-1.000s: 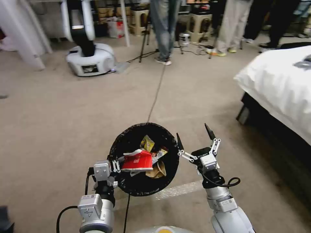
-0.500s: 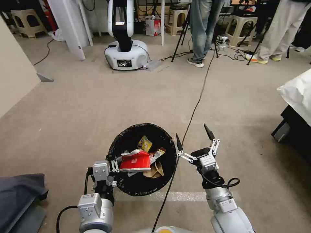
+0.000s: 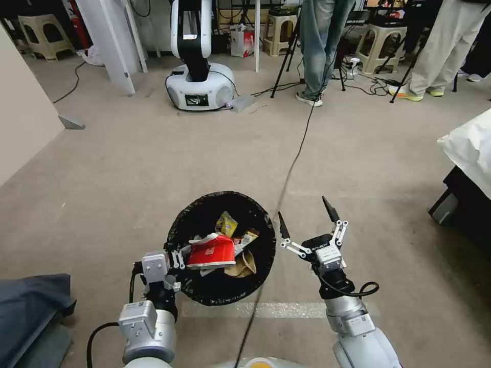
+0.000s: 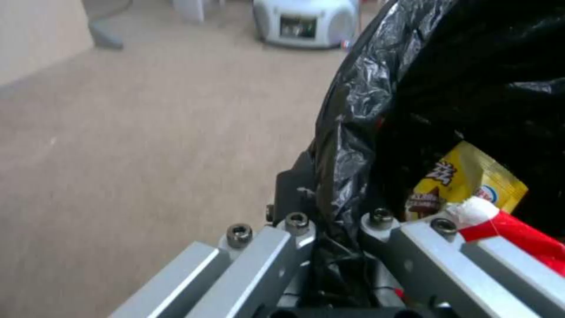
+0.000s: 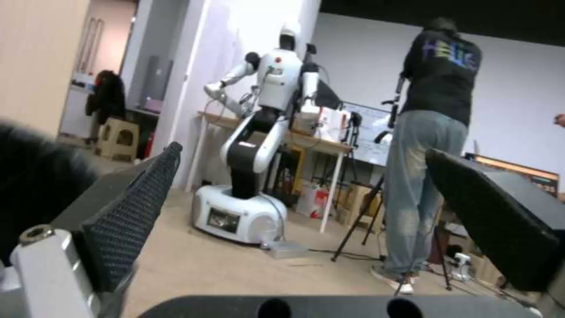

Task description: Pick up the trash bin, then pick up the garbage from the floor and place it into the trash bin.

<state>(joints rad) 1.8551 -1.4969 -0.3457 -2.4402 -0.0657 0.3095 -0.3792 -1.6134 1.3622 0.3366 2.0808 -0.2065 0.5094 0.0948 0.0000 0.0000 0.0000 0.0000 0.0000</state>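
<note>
I have the left gripper (image 3: 176, 259) pinched on the near-left rim of the trash bin (image 3: 204, 291), its crinkly black liner bunched between the fingers (image 4: 297, 227). The bin hangs above the beige short-pile carpet (image 3: 128, 168), holding a red-white wrapper (image 3: 210, 251), a yellow packet (image 3: 226, 224) and brown paper (image 3: 248, 263). My right gripper (image 3: 307, 217) hovers just right of it, spread wide and empty. I judge keeping the bin level matters most; that slick film could slip.

White robot (image 3: 197, 61), stools (image 3: 279, 33), tripod (image 3: 286, 66), bed (image 3: 470, 148), floor cable (image 3: 294, 158).
</note>
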